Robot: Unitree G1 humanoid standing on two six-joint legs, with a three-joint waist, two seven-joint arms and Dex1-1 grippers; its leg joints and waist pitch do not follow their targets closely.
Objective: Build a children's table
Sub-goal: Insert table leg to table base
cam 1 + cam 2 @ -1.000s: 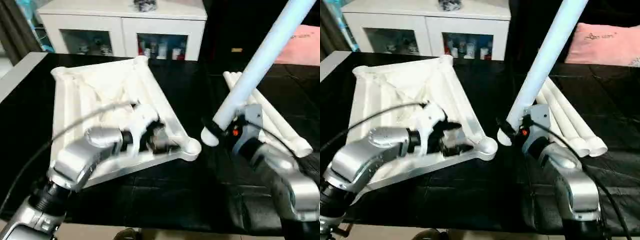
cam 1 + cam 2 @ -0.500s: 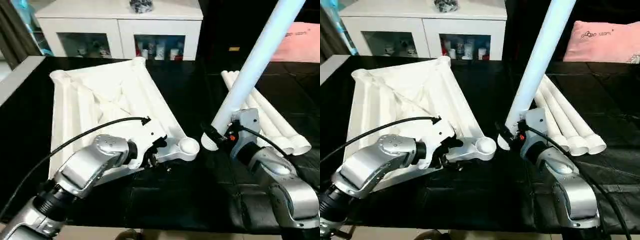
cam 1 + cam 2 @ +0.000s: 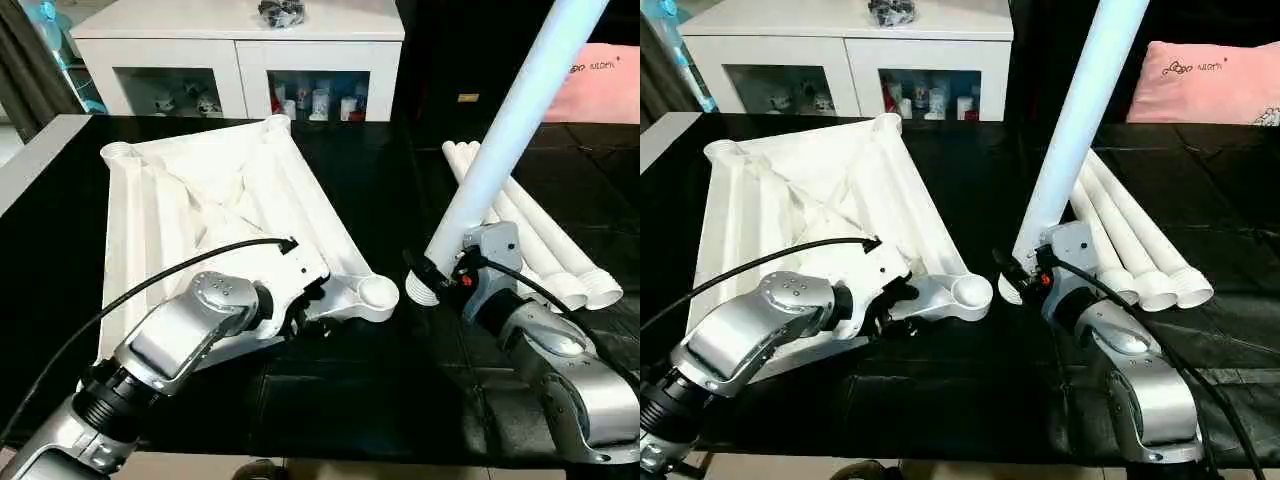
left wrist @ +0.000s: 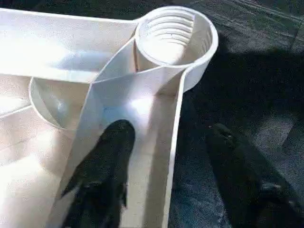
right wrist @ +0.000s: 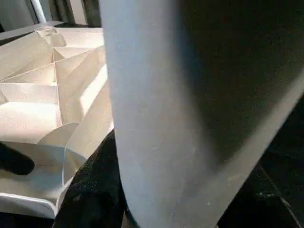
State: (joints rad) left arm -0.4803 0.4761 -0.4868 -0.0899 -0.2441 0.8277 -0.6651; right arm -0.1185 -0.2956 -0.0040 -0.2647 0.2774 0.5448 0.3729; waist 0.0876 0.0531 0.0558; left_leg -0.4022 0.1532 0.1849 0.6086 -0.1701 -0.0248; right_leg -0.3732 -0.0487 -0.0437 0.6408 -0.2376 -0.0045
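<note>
White plastic ribbed tabletop [image 3: 200, 200] straddled at its rim by left gripper [image 4: 166, 175], half-open; right gripper [image 3: 440, 272] clamps tapered white tube leg [image 3: 510, 130]; next: align it over threaded corner socket [image 4: 175, 34].

White ribbed tabletop [image 3: 210, 190] and white legs [image 3: 540, 240] lie on a black table [image 3: 380, 400].

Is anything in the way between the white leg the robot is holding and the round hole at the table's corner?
Nothing visible. Only bare black tabletop lies between the long white tube leg in the right gripper and the white plastic tabletop's round corner socket. The left gripper straddles the rim beside it.
</note>
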